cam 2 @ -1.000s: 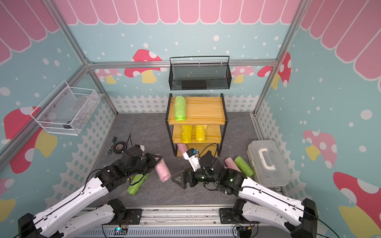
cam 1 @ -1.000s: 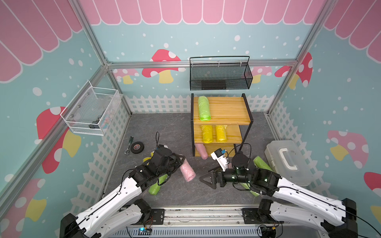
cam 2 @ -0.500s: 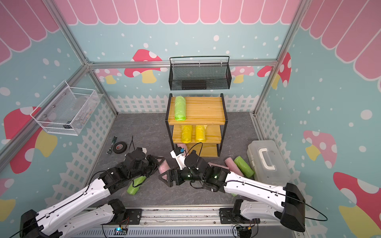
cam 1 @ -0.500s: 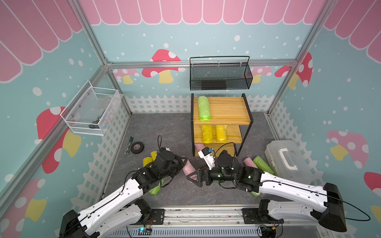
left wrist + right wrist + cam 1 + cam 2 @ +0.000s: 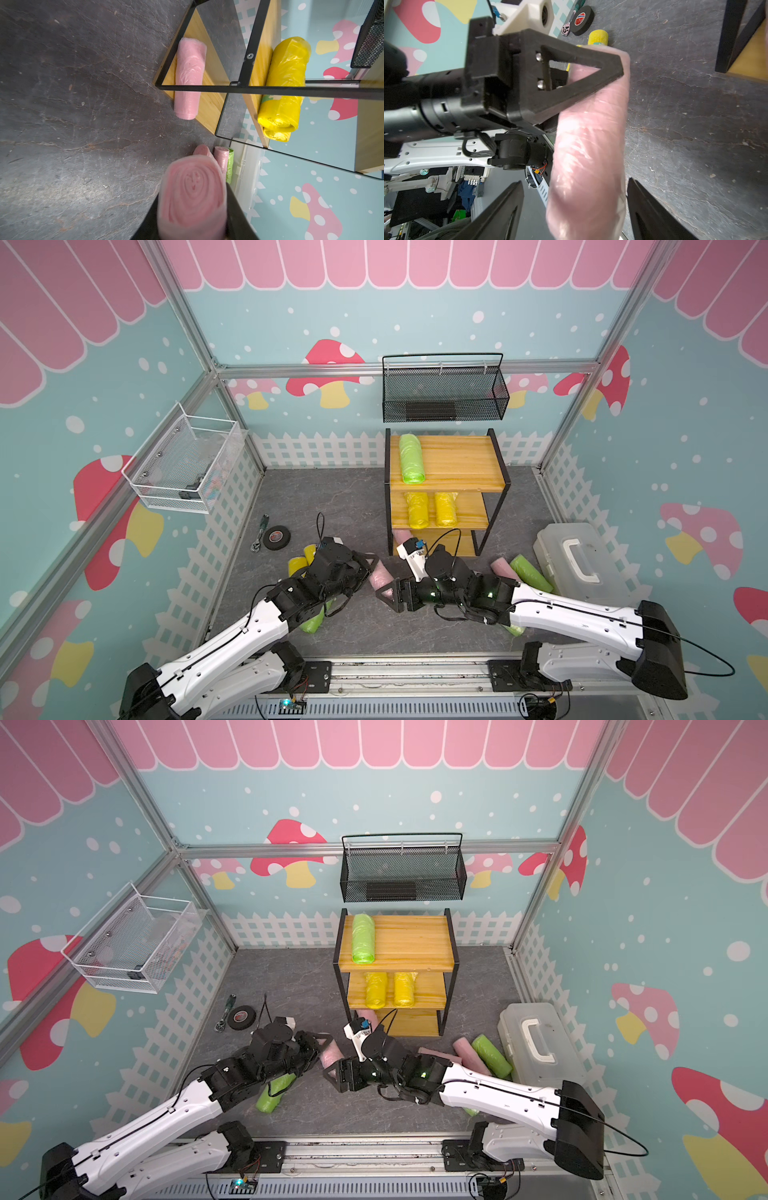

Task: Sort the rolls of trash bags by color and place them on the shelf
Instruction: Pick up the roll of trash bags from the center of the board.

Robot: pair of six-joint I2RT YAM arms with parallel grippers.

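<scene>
**Top views.** The three-tier shelf of yellowish wooden boards in a black metal frame [image 5: 457,460] stands at centre frame.
- Top board: one lime green roll of trash bags [image 5: 410,460].
- Middle board: two yellow rolls [image 5: 417,510], side by side.
- Bottom board: the end of a pale pink shelved roll [image 5: 401,536] just shows.

At lower centre in both top views, the left gripper [image 5: 372,567] is clamped on one end of a soft pale pink held roll [image 5: 381,578]. The right gripper [image 5: 384,592] is at its other end.

Loose on the grey floor:
- a yellow pair [image 5: 297,565], left of centre;
- a green roll [image 5: 268,1096] under the left arm;
- a pink roll [image 5: 465,1050] and a green neighbour [image 5: 490,1054], beside the translucent plastic toolbox [image 5: 540,1044] at right;
- a black tape roll [image 5: 276,537], left of centre.

**Left wrist.** The held roll is end-on at lower centre, squeezed between two black fingers [image 5: 236,212]. The pale pink shelved roll lies on the bottom board, upper centre.

**Right wrist.** The right gripper's fingers [image 5: 508,212] stand wide, one on each side of the held roll. A clear gap shows at the left finger, so there is no grip. The left gripper's triangular finger [image 5: 571,83] presses on the roll's far end, upper centre.
</scene>
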